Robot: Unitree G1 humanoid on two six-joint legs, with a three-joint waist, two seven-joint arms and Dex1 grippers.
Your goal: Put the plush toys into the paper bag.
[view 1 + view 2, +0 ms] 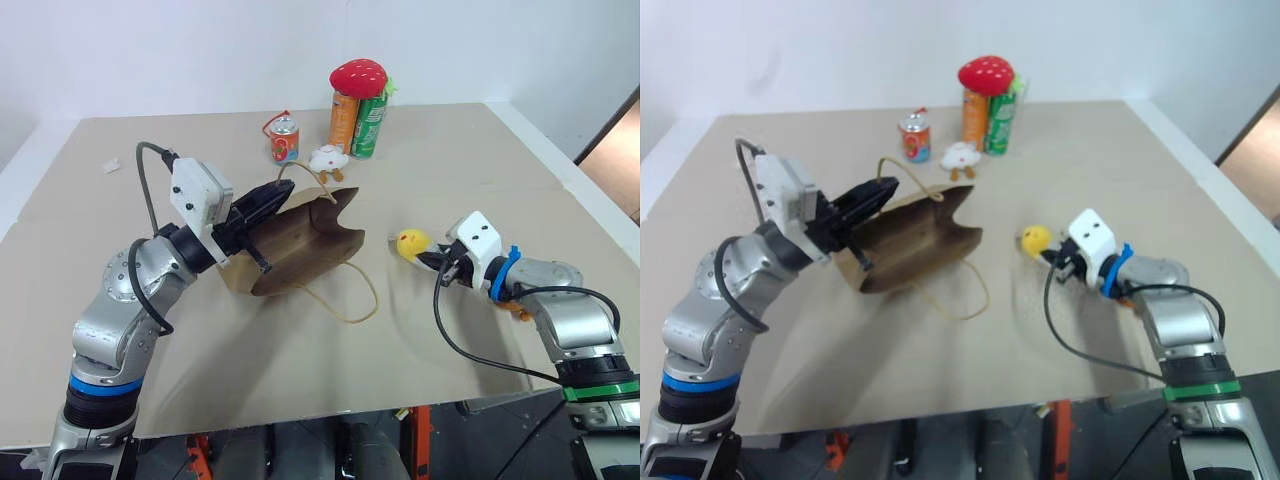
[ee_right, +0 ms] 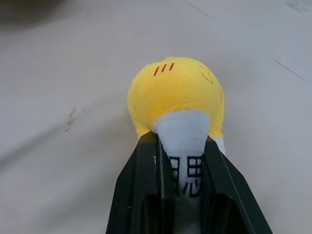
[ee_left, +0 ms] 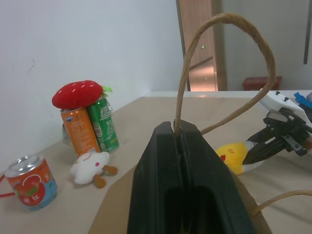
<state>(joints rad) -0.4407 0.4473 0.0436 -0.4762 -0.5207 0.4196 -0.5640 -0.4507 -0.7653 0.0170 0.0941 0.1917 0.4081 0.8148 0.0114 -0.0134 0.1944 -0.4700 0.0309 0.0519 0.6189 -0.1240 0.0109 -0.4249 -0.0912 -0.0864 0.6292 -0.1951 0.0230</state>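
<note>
Brown kraft paper is what the left gripper [image 1: 268, 203] has to do with: its fingers [image 3: 183, 161] are pressed together on one beige cord handle [image 3: 229, 53], which loops up out of the pinch, and the paper bag [image 1: 300, 245] hangs just beyond and below their tips, lying on the bench [image 1: 250, 350] with its long axis running off to the right. Its mouth seems to face up and to the right, though how widely it gapes cannot be told. A white plush toy [image 1: 328, 157] sits past the bag's far side. Further right, the yellow egg toy [image 2: 178, 97] is pinched by its white base between the right gripper [image 1: 432, 257] fingers [image 2: 141, 185], its rounded end pointing straight ahead of them, low over the bench. The right arm is therefore the nearer one, and the bag's mouth lies off to the left of its fingers, well apart.
</note>
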